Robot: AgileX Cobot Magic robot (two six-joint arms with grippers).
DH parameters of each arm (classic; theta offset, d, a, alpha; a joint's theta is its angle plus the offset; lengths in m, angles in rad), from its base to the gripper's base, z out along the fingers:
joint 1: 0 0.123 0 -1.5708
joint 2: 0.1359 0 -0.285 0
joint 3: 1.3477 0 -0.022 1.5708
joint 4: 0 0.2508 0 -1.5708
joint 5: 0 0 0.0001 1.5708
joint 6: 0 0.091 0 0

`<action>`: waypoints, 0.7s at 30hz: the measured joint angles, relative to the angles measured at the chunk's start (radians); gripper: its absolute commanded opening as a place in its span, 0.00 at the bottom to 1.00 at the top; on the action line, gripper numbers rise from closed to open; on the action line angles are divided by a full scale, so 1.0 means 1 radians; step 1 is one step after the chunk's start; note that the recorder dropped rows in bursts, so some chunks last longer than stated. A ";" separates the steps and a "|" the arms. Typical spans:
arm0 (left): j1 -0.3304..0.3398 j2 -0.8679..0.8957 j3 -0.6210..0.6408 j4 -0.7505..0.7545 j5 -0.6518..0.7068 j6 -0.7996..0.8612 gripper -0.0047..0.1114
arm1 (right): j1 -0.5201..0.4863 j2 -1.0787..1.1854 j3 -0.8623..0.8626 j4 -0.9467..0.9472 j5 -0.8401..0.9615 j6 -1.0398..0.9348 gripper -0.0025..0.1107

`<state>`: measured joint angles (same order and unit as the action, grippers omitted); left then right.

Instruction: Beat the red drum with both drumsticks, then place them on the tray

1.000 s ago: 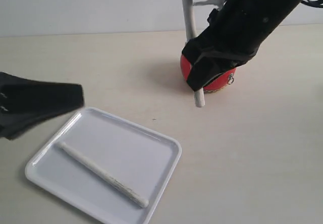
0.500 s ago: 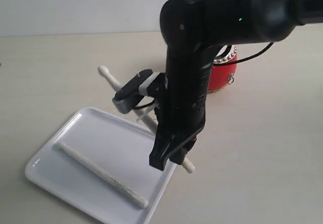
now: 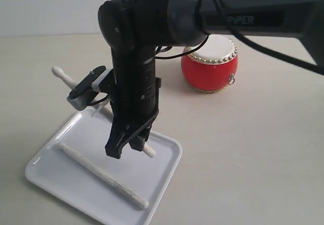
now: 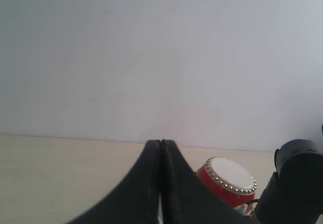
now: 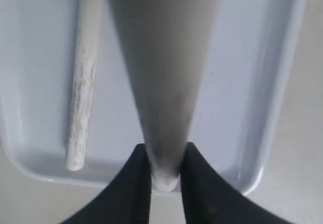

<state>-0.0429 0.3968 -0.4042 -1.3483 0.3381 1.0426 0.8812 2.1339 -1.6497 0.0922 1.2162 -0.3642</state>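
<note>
Above tray [image 3: 164, 160], right hand [image 3: 126, 148] clamps drumstick [image 3: 63, 76]; second drumstick [image 3: 101, 173] lies inside.

**Cam setup: 1 high, 2 on wrists**

Ext cam: raised, tilted down over table [image 3: 253, 159], wall [image 3: 50, 7] at 12. Mid range, w/ tray [image 3: 61, 177] at 7 and drum [image 3: 208, 68] at 1. L wrist cam: raised, near level, faces wall [image 4: 151, 57]; shares drum [image 4: 227, 181] w/ ext. R wrist cam: straight down, v. close over tray [image 5: 252, 82], sighting along held stick [image 5: 161, 57]; shares tray + loose stick [image 5: 83, 93] w/ ext.
</note>
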 measured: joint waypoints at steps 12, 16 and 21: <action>-0.020 0.000 0.000 0.076 -0.002 0.002 0.04 | 0.025 0.081 -0.002 0.006 0.007 -0.002 0.02; -0.020 0.000 0.000 0.076 -0.004 0.001 0.04 | 0.025 0.102 -0.004 0.006 0.009 0.005 0.02; -0.020 0.000 0.000 0.076 -0.004 0.001 0.04 | 0.025 0.115 -0.004 -0.006 0.012 0.039 0.05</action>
<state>-0.0633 0.3968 -0.4042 -1.2728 0.3342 1.0432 0.9061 2.2491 -1.6535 0.0865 1.2285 -0.3248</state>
